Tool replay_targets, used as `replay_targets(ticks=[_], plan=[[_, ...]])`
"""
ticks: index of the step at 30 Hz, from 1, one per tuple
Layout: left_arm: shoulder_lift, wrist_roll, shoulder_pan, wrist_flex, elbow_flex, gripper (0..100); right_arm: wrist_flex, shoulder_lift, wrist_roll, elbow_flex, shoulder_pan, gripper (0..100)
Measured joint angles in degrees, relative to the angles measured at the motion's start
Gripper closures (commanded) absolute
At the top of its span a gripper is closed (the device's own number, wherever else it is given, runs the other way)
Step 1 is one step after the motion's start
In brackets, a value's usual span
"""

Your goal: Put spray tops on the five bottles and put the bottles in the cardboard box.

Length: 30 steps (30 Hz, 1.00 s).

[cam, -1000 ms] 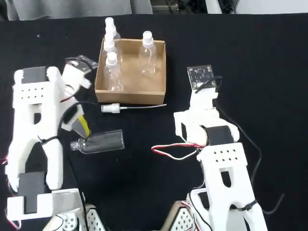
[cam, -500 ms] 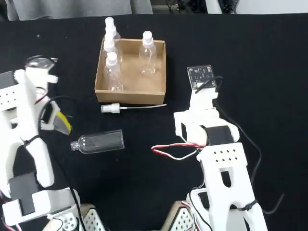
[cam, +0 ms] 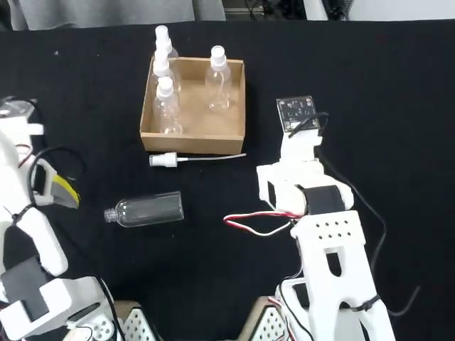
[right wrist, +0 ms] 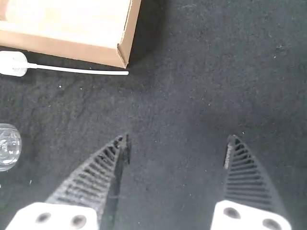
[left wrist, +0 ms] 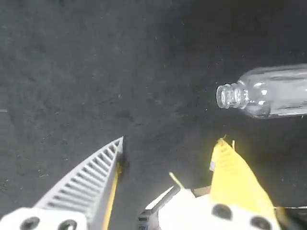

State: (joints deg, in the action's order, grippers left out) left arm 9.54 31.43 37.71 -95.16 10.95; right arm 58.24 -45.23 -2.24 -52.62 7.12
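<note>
Left hand (left wrist: 170, 143): jaws apart, empty, low over black desk (cam: 370, 85) at far 9 o'clock edge.
Bottle (cam: 146, 209): uncapped, on its side at 3 o'clock of left hand, apart from it, neck toward 9 o'clock.
Spray top (cam: 165, 160): lying at 12 o'clock of bottle, tube toward 3 o'clock, just beside box front wall.
Box (cam: 192, 140): at 12 o'clock of spray top. Capped bottles (cam: 165, 106) upright, four; rearmost inside or behind far wall, cannot tell.
Right hand (right wrist: 175, 139): jaws wide, empty, over desk at 4 o'clock of box.

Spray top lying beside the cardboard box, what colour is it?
The spray top is white, tube included; the high view shows it best.
</note>
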Motion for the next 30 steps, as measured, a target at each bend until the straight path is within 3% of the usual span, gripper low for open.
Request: replay_targets(ticks=[17, 24, 30], plan=[[0.0, 0.0, 0.0, 15.82, 18.99, 73, 0.0, 0.0, 0.0, 0.0, 0.0, 72.3], [0.0, -4.57, -0.26, 21.98, 22.68, 73, 0.0, 0.0, 0.0, 0.0, 0.0, 72.3], [0.0, -5.8, -5.36, 22.77, 25.49, 73, 0.0, 0.0, 0.0, 0.0, 0.0, 72.3]])
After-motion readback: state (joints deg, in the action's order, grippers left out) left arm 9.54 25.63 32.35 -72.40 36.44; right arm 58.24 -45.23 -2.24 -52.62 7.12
